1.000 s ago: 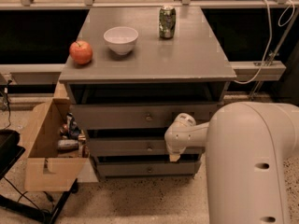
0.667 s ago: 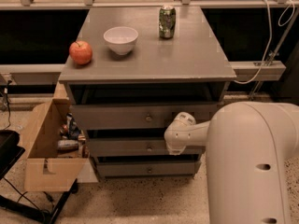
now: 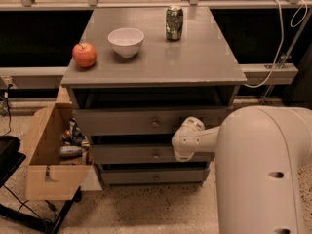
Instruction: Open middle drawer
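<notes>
The grey cabinet (image 3: 151, 67) has three drawers stacked in its front. The middle drawer (image 3: 131, 154) is a flat grey panel with a small round knob (image 3: 156, 155) at its centre, and a dark gap runs above it. My gripper (image 3: 179, 152) is at the end of the white arm (image 3: 253, 169), which reaches in from the lower right. It sits against the right part of the middle drawer's front, just right of the knob. The white wrist covers that part of the panel.
The top drawer (image 3: 122, 122) and bottom drawer (image 3: 136, 176) also have centre knobs. A red apple (image 3: 84, 54), a white bowl (image 3: 126, 41) and a green can (image 3: 174, 22) stand on the cabinet top. An open cardboard box (image 3: 46, 152) holding cans stands on the floor at the left.
</notes>
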{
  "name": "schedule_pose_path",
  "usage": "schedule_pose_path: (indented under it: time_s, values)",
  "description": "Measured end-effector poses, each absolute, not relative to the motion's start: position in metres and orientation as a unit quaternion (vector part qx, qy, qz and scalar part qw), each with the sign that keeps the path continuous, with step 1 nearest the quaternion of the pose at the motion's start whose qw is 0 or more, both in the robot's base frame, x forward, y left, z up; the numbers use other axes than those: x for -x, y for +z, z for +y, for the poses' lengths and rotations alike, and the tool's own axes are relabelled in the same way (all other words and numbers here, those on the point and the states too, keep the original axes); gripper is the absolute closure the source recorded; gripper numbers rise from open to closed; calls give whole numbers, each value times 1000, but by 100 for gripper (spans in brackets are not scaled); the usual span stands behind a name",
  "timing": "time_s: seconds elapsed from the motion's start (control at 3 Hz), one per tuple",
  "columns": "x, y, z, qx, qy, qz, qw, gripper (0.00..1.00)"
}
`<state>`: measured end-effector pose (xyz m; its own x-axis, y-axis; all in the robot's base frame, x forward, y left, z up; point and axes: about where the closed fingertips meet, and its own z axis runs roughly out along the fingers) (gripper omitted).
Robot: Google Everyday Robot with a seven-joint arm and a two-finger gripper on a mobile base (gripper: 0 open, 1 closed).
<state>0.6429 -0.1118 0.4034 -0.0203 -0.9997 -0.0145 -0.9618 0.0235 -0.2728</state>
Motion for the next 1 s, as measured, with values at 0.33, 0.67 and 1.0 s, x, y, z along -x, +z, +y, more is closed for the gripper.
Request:
schedule_pose_path:
  time_s: [0.33,0.67,1.0]
  values:
    - [-643,404,-112,692,-93,708,102,100]
    - [-643,406,-112,693,-93,708,102,100]
    - [-643,408,-112,693,-93,708,102,82]
